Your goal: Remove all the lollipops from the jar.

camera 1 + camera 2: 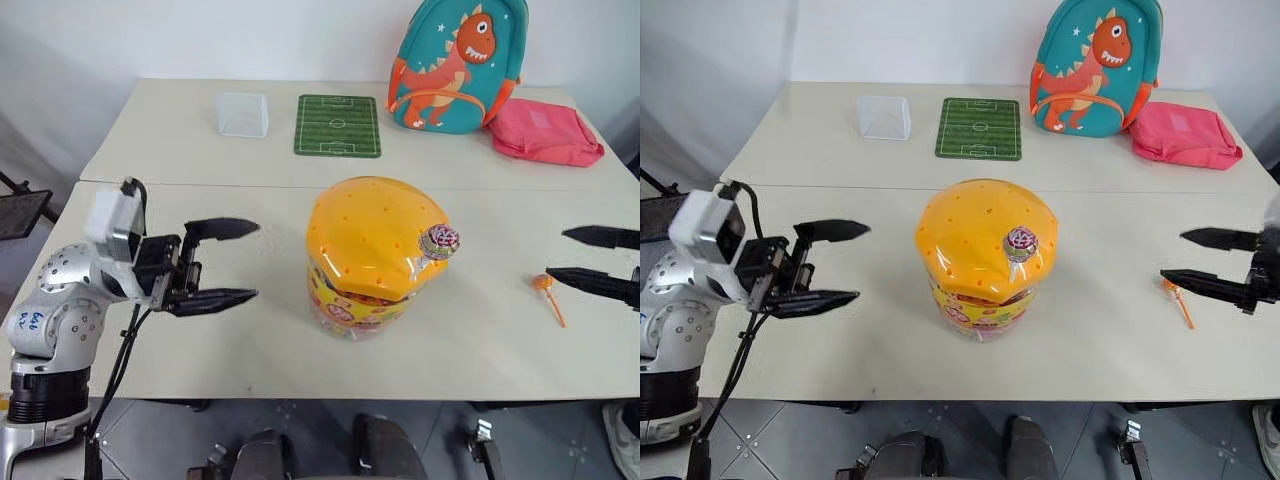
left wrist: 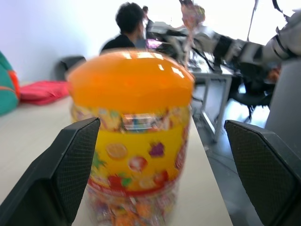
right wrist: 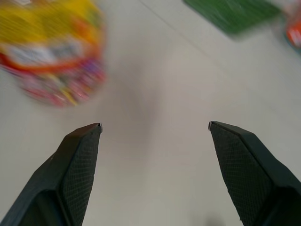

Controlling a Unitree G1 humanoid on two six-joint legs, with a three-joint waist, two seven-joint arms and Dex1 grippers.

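- Wide clear plastic jar (image 1: 365, 262): glossy orange domed lid, shiny printed label.
- Pale table (image 1: 200, 350): smooth, matt.
- Black gripper fingers (image 2: 70, 165): matt, finely cross-hatched pads.
- Pink bag (image 1: 545, 132): soft cloth.

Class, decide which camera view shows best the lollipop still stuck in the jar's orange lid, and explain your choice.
The left eye view: the lollipop stands in sharp profile at the lid's right edge. The right eye view shows it head-on against the orange lid of the jar. The left wrist view shows it blurred above the lid. The right wrist view catches the jar's lower part.
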